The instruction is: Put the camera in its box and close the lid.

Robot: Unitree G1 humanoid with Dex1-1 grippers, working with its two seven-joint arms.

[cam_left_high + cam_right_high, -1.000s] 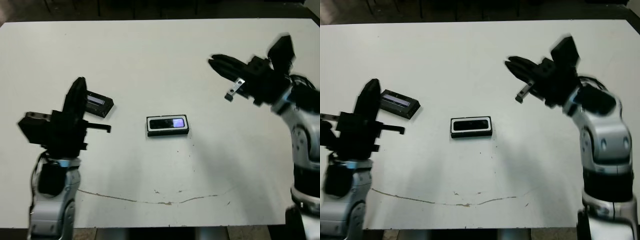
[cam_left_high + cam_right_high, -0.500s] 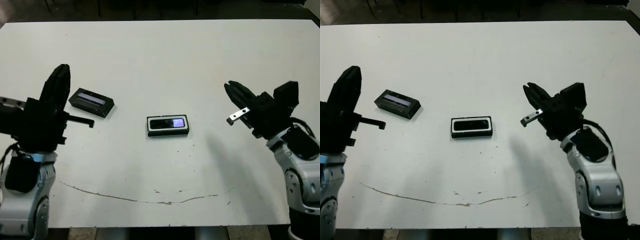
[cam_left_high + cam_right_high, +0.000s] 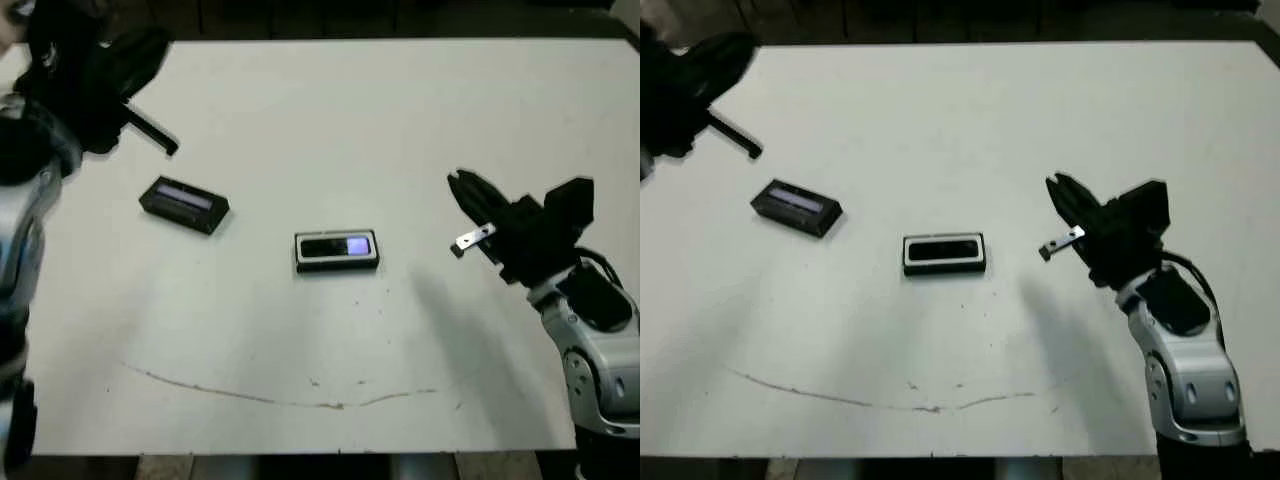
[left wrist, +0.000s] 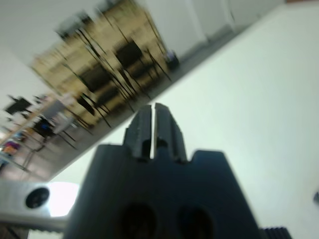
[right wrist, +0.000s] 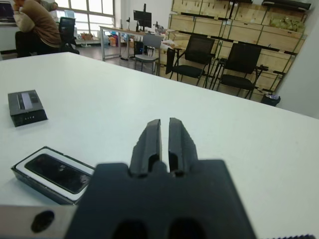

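Note:
The camera (image 3: pixel 338 247) lies flat inside the box (image 3: pixel 300 252) at the table's middle, its glossy face glinting bluish-purple. The lid (image 3: pixel 184 204), black with a grey window strip, rests on the table to the left of the box, apart from it. My left gripper (image 3: pixel 150 48) is raised high over the far left corner, away from both, its fingers (image 4: pixel 144 124) pressed together on nothing. My right gripper (image 3: pixel 462 185) hovers to the right of the box, shut and empty. The right wrist view shows the box (image 5: pixel 47 188) and the lid (image 5: pixel 27 107) to the left of its fingers (image 5: pixel 149 139).
A thin crack line (image 3: pixel 300 400) runs across the white table near its front edge. Beyond the far edge, the right wrist view shows chairs (image 5: pixel 239 62), wooden crates and a seated person (image 5: pixel 32 25).
My left arm has swung up from beside the lid to the far left corner. My right gripper came down and toward me, then hardly moved. Box, camera and lid lie as before.

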